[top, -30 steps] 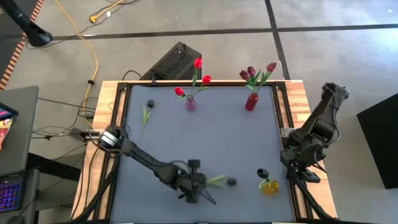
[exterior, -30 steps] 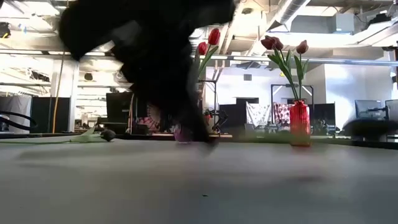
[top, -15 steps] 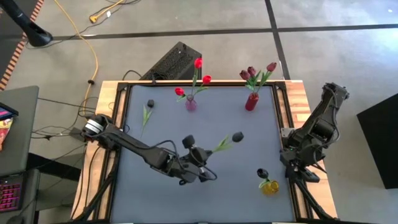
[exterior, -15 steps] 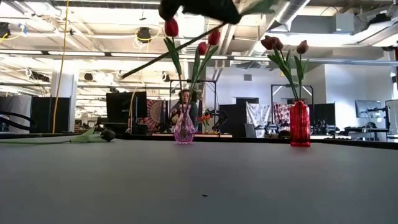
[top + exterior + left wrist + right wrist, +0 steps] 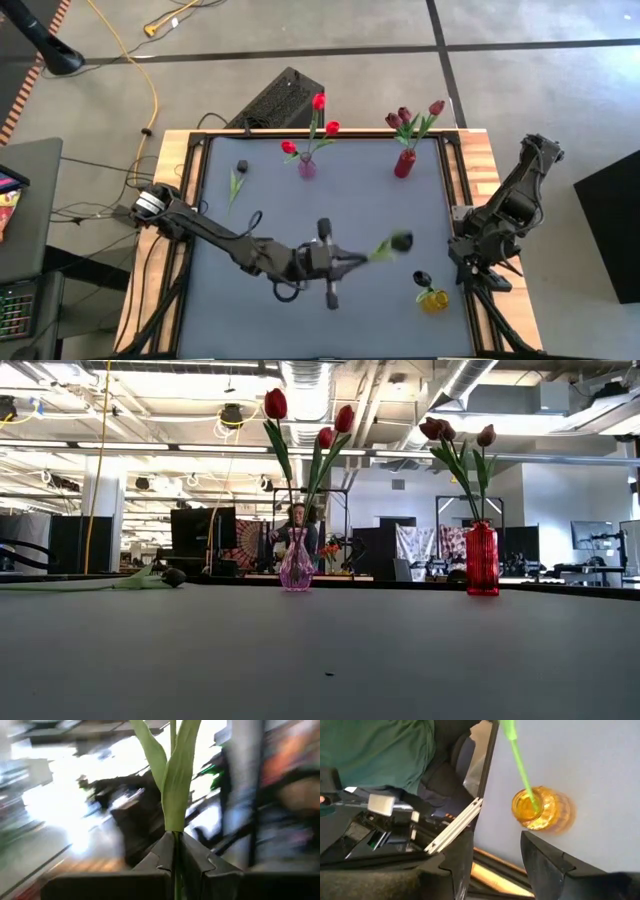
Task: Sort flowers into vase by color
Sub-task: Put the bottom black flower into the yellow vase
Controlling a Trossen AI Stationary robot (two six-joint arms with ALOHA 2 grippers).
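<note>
Black tulip (image 5: 401, 241) held above table (image 5: 260, 210) centre-right, stem clamped in left gripper (image 5: 345, 262); fingers (image 5: 162, 857) pinched on stem. Yellow vase (image 5: 434, 299) nearby holds one black tulip. Pink vase (image 5: 307, 166) has reds, red vase (image 5: 404, 164) maroons. Right gripper (image 5: 495, 855) parked at right edge, fingers apart.

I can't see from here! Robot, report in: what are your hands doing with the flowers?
Left gripper fingers shut on black tulip, held near yellow vase. Right gripper open, parked at table edge. Nothing blocking the yellow vase.
</note>
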